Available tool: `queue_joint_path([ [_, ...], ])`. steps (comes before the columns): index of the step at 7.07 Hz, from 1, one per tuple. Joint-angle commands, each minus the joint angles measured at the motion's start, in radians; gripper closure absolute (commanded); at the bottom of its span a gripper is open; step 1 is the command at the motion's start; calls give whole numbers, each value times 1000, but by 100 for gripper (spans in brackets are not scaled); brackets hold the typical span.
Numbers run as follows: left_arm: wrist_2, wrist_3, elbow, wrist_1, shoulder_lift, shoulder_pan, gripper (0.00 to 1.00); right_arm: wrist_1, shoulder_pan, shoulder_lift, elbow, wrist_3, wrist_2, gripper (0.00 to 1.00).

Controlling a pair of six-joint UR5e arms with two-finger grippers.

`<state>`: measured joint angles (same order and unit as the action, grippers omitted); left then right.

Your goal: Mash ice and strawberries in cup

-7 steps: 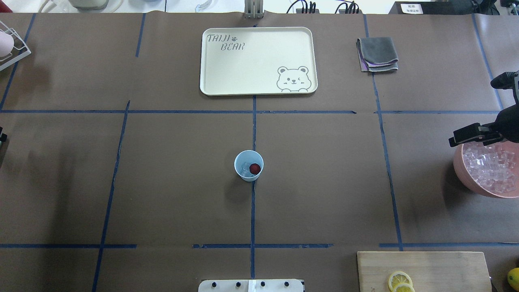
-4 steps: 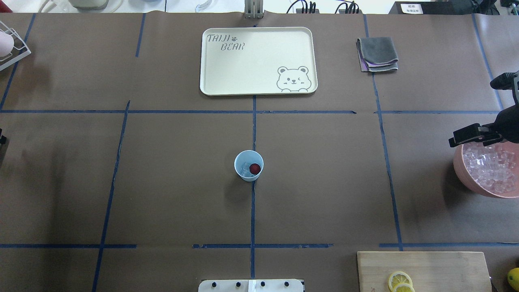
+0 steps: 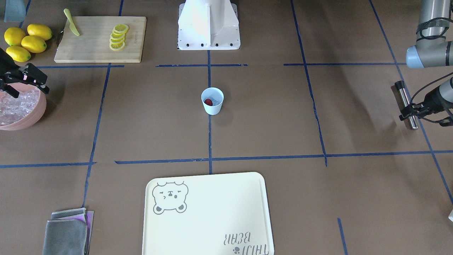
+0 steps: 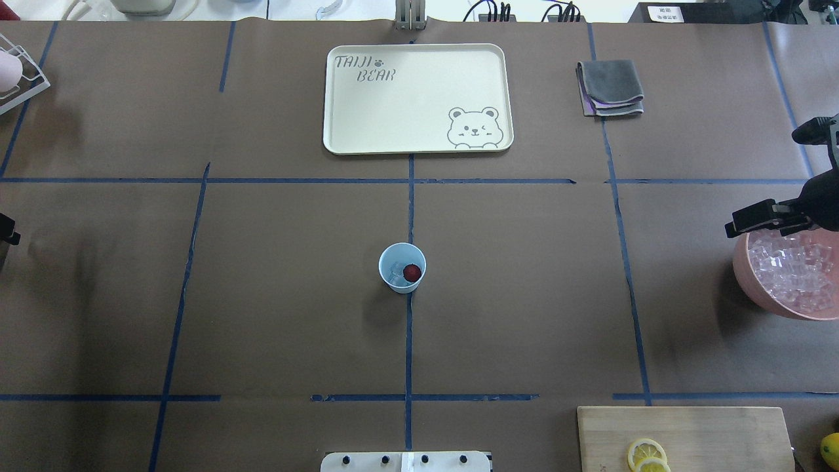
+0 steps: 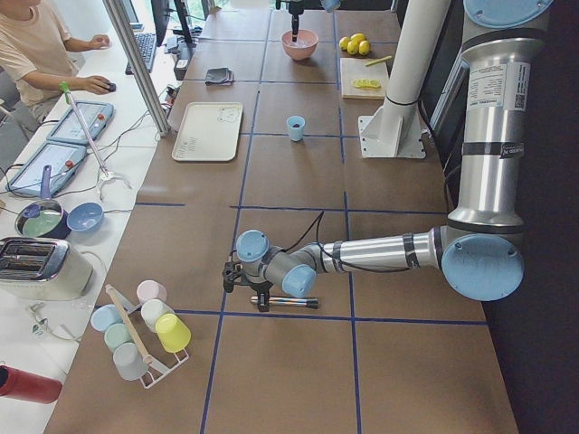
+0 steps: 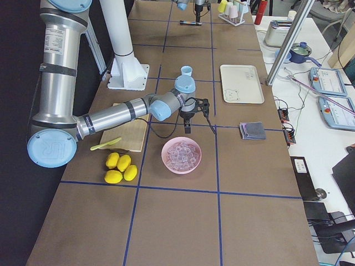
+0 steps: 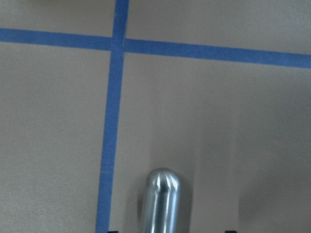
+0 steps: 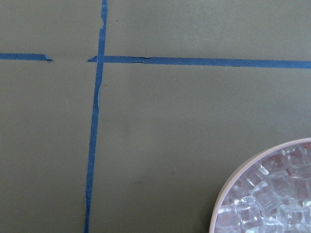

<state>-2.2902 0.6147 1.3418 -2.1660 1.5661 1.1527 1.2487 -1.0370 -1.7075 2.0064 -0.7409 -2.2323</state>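
Table: nothing on it had shifted over the last second.

Left arm: the only mover. Its black wrist end had edged further in at the overhead view's left margin. My left pincer sat on the steel rod, which was at the table's far left end, well apart from the cup. The rod's rounded tip showed directly under the wrist camera. The jaws had not yet closed on it. Judgement: the rod is the masher, and this was the fetching step.

Right pincer: spread, empty, hanging over the rim of the pink bowl of spare cubes. No shift.

Cup: upright at mid-table, on the blue tape line.

Strawberry: whole, inside the cup.

Ice: beside the berry, uncrushed. Mashing had not begun.
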Motion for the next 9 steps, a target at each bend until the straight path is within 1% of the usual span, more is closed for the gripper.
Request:
queue_joint_path([
  [1,0,-7,-3,0,0,-11,54,0,0,0,2,0,-1,0],
  [3,-2,-10,0,0,3,-11,100,0,0,0,6,-2,-3,0],
  [5,-11,-12,25,0,11,-11,100,0,-2,0,8,-2,-3,0],
  [6,-15,-4,124,17,18,-11,100,0,-2,0,8,-2,-3,0],
  [7,-64,-4,229,31,23,-11,100,0,-2,2,8,-2,-1,0],
  [8,-75,2,306,32,70,-24,100,0,-2,3,8,0,-1,0],
  [9,-52,3,389,32,115,-69,100,0,-2,8,3,0,-1,0],
])
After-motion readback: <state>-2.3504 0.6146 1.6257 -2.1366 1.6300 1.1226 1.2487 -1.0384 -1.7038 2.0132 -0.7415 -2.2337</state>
